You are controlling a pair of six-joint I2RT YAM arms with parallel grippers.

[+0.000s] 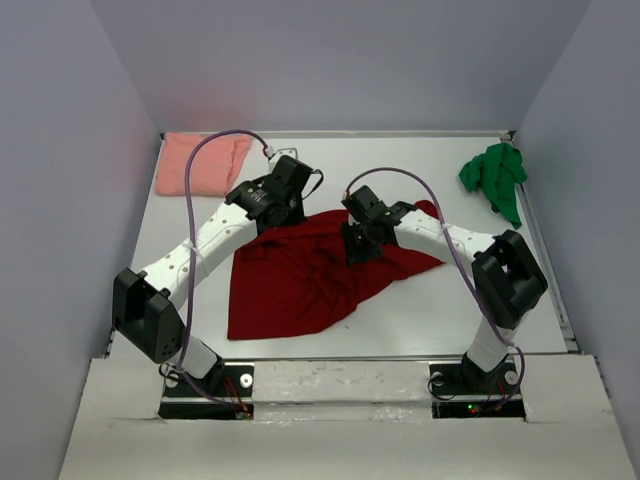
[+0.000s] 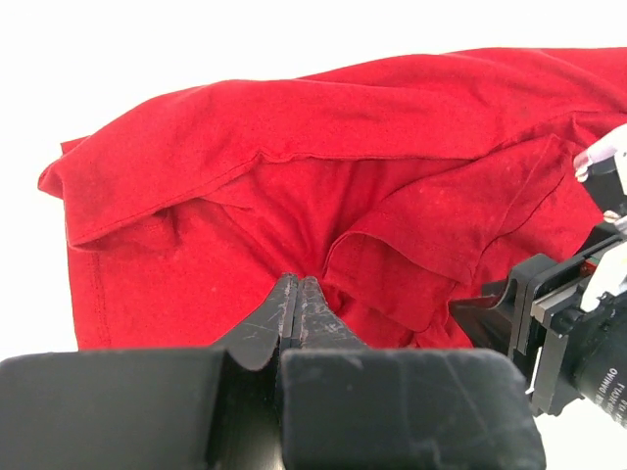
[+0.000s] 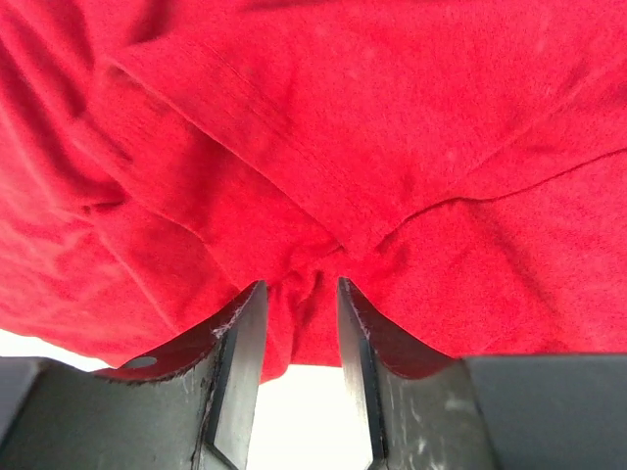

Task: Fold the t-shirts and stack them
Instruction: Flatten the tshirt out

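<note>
Left gripper (image 2: pixel 298 286), nearest the lens in its wrist view: both black fingers pressed flat together, no gap visible. Tips are over the dark red t-shirt (image 2: pixel 294 166). Cannot tell whether any cloth is nipped between them.

Right gripper (image 3: pixel 301 289): jaws stand partly apart. A small bunch of red fabric sits in the gap at the tips, where two hemmed folds cross. It is loose, not clamped.

Left wrist view: the right gripper's black body comes in at the right edge, cut off by the frame and close above the same shirt. The shirt's right side also runs out of frame.

Right wrist view: red cloth fills nearly everything, its edges cut off. Only a sliver of white table (image 3: pixel 294 421) shows below.

Top view: dark red shirt lies rumpled and partly spread at the table's middle. Its far edge is hidden under both wrists, and both sets of fingertips are hidden by the wrist housings.

Pale salmon pink t-shirt (image 1: pixel 200 163) lies flat in the far left corner, well apart. Bright green t-shirt (image 1: pixel 495 178) is crumpled near the far right corner, well apart, fold lines hard to read.
</note>
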